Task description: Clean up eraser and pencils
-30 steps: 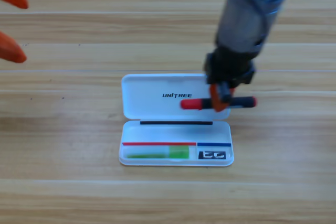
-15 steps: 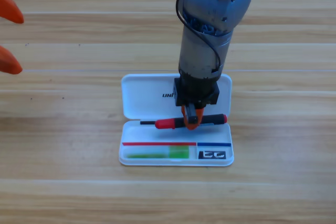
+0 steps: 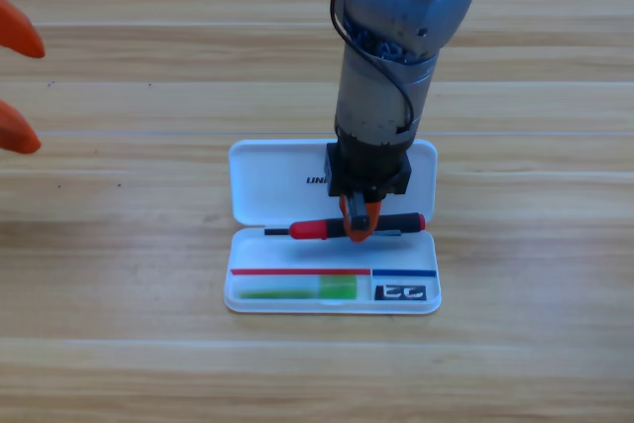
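Observation:
An open white case (image 3: 258,195) lies mid-table, lid toward the back, tray toward the front. In the tray's left slot lies the pale white and green pencil (image 3: 297,290). The dark eraser (image 3: 402,293) with white marks sits in the tray's right slot. My right gripper (image 3: 358,226) points down over the case's hinge, shut on the red-and-black pencil (image 3: 315,229), which it holds level across the tray's back edge. My left gripper (image 3: 18,86) waits at the left edge with its orange jaws apart.
The grey right arm (image 3: 391,56) comes down from the top edge and covers part of the case lid. Wooden table (image 3: 535,274) surrounds the case on all sides.
My right gripper carried the red-and-black pencil from the lid's right side down and left to the hinge line, then barely shifted. The left gripper moved a little toward the front.

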Tool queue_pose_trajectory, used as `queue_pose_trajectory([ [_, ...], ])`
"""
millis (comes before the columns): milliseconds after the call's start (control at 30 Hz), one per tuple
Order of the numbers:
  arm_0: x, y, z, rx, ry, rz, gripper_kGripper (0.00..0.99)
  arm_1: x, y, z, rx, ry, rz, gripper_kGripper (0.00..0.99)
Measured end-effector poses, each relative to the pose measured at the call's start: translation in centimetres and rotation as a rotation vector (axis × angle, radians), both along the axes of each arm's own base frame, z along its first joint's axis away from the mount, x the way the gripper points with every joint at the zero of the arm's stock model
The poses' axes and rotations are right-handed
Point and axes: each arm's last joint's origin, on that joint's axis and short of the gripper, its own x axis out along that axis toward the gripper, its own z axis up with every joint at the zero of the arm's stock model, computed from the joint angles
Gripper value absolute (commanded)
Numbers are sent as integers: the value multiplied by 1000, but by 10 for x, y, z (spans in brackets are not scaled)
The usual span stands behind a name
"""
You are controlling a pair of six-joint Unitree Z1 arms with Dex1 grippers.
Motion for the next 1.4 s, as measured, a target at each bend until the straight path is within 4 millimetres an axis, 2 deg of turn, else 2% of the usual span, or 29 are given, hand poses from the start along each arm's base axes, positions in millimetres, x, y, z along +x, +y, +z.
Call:
queue_pose_trajectory([
  [33,0,0,0,0,0,0,990,0,0,0,0,0,-3,491],
  [100,0,0,-1,0,-1,0,990,0,0,0,1,1,-7,703],
  [133,0,0,-1,-1,-2,0,990,0,0,0,1,1,-8,787],
  [167,0,0,-1,-1,-3,0,990,0,0,0,1,1,-10,821],
  [367,1,0,-1,-1,-5,0,990,-2,-2,0,-17,21,-14,822],
  [500,1,0,-1,-1,-5,0,990,-6,-4,1,-21,53,-10,861],
  [600,1,0,0,-2,-7,0,990,-14,-8,13,9,96,-1,862],
  [700,2,-1,2,-7,-16,0,990,-31,-21,51,83,105,7,902],
  [867,6,-2,17,-38,-52,14,990,-71,-63,150,303,50,7,904],
  [933,9,-3,22,-46,-68,17,990,-87,-81,179,382,43,21,904],
  [1033,18,-6,25,-53,-72,20,990,-109,-105,209,475,63,35,904],
  [1133,33,-12,23,-72,-79,26,990,-122,-119,215,502,103,33,904],
  [1300,67,-24,21,-144,-115,24,990,-124,-120,194,491,144,3,904],
  [1400,89,-32,12,-186,-143,13,989,-122,-118,187,511,136,-9,904],
])
